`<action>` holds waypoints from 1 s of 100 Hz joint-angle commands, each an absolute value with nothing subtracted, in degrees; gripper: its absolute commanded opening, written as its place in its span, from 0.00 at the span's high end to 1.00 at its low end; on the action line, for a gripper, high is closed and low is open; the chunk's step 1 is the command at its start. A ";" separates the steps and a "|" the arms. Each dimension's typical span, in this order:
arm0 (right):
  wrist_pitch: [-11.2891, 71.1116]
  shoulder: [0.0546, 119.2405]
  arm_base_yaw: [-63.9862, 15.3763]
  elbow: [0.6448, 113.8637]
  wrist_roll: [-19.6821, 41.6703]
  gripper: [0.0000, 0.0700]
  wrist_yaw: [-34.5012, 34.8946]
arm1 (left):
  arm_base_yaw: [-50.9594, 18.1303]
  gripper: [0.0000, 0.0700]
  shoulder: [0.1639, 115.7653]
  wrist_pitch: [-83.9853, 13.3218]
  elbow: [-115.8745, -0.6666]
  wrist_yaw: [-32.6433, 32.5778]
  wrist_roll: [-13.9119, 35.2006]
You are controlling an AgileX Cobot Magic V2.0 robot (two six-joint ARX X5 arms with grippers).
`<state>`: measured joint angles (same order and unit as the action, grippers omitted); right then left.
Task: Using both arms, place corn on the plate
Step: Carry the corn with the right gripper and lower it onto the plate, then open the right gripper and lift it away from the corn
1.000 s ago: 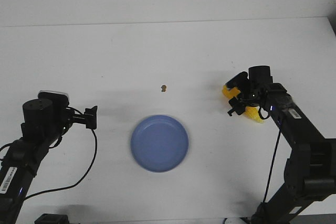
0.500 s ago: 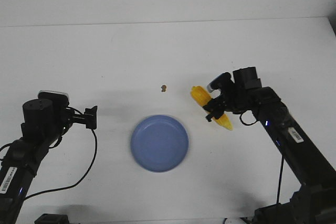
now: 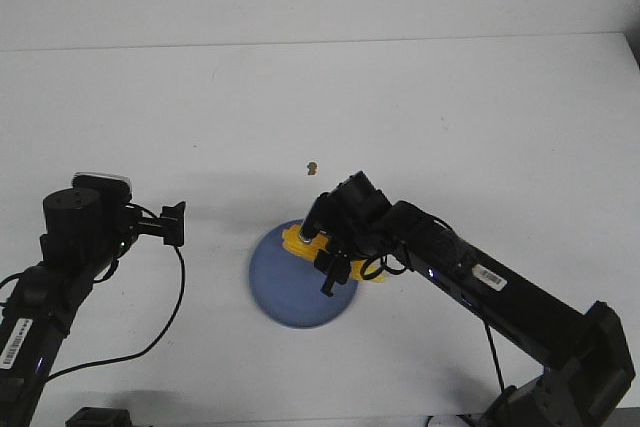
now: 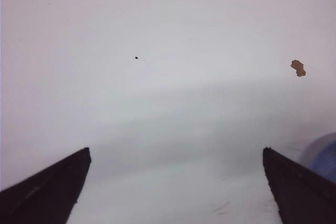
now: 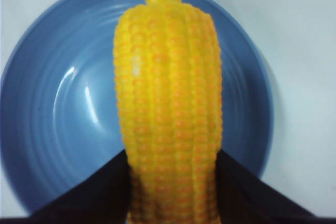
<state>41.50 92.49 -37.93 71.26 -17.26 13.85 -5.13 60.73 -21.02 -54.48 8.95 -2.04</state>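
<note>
I've got the corn (image 5: pixel 168 108) clamped between the fingers of my right gripper (image 3: pixel 335 252), one black finger (image 5: pixel 100 187) pressed to each flank of the cob, and it juts out past the fingertips over the plate (image 3: pixel 275 282). In the wrist view the blue dish sits directly beneath the cob, its rim showing past its far end and both sides, so I judge the lateral line-up good. I can't tell whether the cob touches the dish or hangs just above it. So I want to ease down gently, keep the cob level, and only spread the fingers once it bears on the plate floor, else it may roll toward the rim. My left gripper (image 4: pixel 176 192) stands splayed and holding nothing, well apart from the corn, with only the plate's edge beside one fingertip. A small brown crumb (image 3: pixel 312 167) lies beyond the fingers; I steer clear of it.
</note>
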 commanded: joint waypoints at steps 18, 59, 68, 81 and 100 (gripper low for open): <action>39.24 95.00 -39.70 72.10 -14.28 0.50 13.85 | -5.21 0.00 61.28 -20.86 -55.02 9.06 -1.91; 38.30 95.00 -39.90 72.12 -13.37 0.19 13.87 | -5.21 0.00 61.28 -20.93 -55.02 9.06 -1.91; 37.45 94.15 -39.24 72.12 -10.98 0.19 13.45 | -5.21 0.00 61.28 -20.93 -55.02 9.04 -1.91; 34.39 90.63 -36.29 72.10 -6.09 0.19 11.31 | -5.21 0.00 61.28 -20.95 -55.02 9.02 -1.93; 31.38 81.91 -30.65 72.05 -5.74 0.19 4.34 | -5.21 0.00 61.25 -21.15 -55.02 9.02 -1.96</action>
